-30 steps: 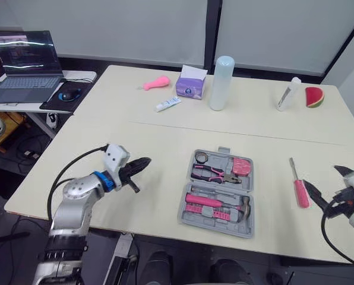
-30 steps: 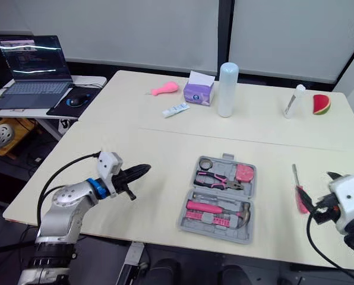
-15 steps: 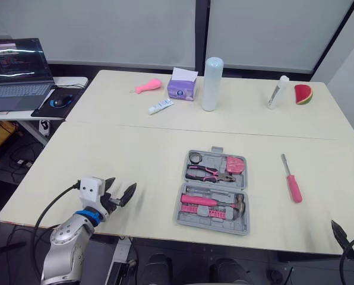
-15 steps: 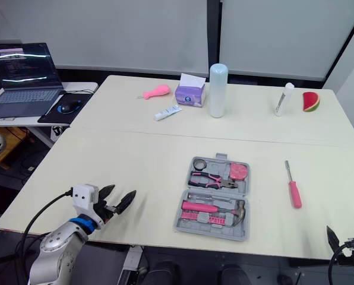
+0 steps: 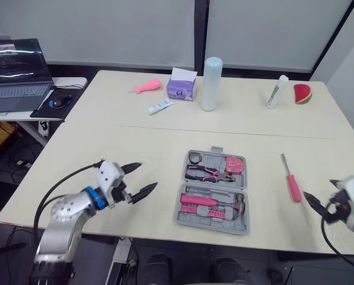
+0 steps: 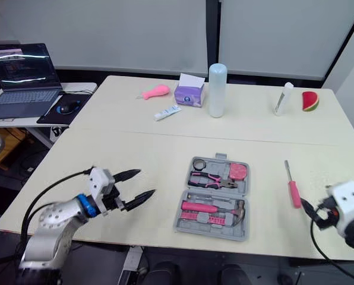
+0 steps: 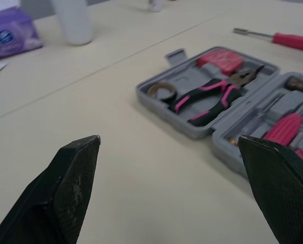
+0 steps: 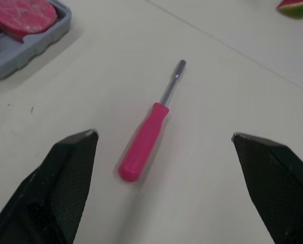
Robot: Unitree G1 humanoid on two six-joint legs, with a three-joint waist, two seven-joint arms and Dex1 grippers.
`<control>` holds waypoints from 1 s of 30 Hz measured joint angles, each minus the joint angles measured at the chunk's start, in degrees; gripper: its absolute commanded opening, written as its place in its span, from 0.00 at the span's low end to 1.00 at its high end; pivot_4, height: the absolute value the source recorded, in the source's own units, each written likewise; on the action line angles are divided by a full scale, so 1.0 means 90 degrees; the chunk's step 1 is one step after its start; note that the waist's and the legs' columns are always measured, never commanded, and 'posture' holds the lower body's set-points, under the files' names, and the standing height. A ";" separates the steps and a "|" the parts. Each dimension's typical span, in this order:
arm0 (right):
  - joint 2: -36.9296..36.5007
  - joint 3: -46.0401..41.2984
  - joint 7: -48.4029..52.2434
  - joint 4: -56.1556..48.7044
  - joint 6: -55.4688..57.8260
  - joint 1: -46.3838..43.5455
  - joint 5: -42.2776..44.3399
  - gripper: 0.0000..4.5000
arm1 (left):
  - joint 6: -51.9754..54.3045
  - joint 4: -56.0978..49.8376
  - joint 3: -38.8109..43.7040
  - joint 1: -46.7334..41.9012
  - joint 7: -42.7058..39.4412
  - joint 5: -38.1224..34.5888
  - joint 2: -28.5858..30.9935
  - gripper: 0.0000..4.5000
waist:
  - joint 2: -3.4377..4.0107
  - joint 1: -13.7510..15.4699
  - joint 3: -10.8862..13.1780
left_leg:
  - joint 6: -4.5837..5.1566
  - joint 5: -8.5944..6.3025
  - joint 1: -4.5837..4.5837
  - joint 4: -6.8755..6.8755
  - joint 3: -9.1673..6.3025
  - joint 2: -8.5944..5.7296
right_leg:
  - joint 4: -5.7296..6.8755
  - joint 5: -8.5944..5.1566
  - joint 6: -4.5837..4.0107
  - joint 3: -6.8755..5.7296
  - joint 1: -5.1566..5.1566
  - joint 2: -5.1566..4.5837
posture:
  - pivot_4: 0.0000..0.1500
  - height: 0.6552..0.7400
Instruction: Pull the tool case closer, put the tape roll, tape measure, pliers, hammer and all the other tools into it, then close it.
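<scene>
The grey tool case (image 5: 181, 209) lies open near the table's front edge. Its far half holds a tape roll (image 5: 195, 157), pink-handled pliers (image 5: 209, 173) and a pink tape measure (image 5: 236, 164). A hammer (image 5: 221, 202) and other pink-handled tools fill the near half. To the case's right, a pink screwdriver (image 5: 291, 181) lies loose on the table. My left gripper (image 5: 142, 178) hovers open left of the case, pointing at it. My right gripper (image 8: 164, 135) stands open just short of the screwdriver (image 8: 144, 142), near its handle end.
Along the far side of the table stand a purple tissue box (image 5: 180, 88), a tall white bottle (image 5: 211, 83), a pink balloon (image 5: 147, 86), a small tube (image 5: 163, 106), a white tube (image 5: 275, 92) and a watermelon slice (image 5: 302, 94). A laptop (image 5: 13, 74) sits on a side desk at left.
My left gripper went from shut to open. Both arms drew back toward the near edge, then reached out again; the right one now sits by the screwdriver. The camera view shifted. The tools stayed put.
</scene>
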 measured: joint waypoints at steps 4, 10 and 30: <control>-0.0039 0.0462 -0.0285 -0.0035 0.0934 -0.0712 0.0011 1.00 | 0.0291 -0.0173 -0.0401 -0.0523 -0.0593 -0.0262 0.0146 1.00 | -0.0001 -0.0002 0.0001 | -0.0019 0.0010 -0.0012 -0.0007 0.0003 -0.0002 | -0.0009 0.0000 0.0000 0.0011 -0.0007 0.0003 | 1.00 0.72; 0.0145 0.0967 -0.0564 0.0309 0.1623 -0.1480 0.0002 1.00 | 0.0532 -0.0331 -0.1093 -0.1041 -0.1214 -0.0343 0.0167 1.00 | -0.0006 -0.0002 0.0004 | -0.0018 0.0010 -0.0017 -0.0003 0.0001 -0.0003 | -0.0008 0.0000 0.0000 0.0013 -0.0010 0.0003 | 1.00 0.72; 0.1115 0.1861 -0.1897 0.3136 0.1655 -0.3399 -0.0890 0.80 | 0.1390 -0.0636 -0.1801 -0.2288 -0.1622 -0.0496 -0.0154 1.00 | -0.0004 -0.0020 0.0007 | -0.0019 0.0011 -0.0049 0.0025 -0.0004 -0.0001 | -0.0001 0.0000 0.0000 0.0010 -0.0031 0.0006 | 1.00 0.72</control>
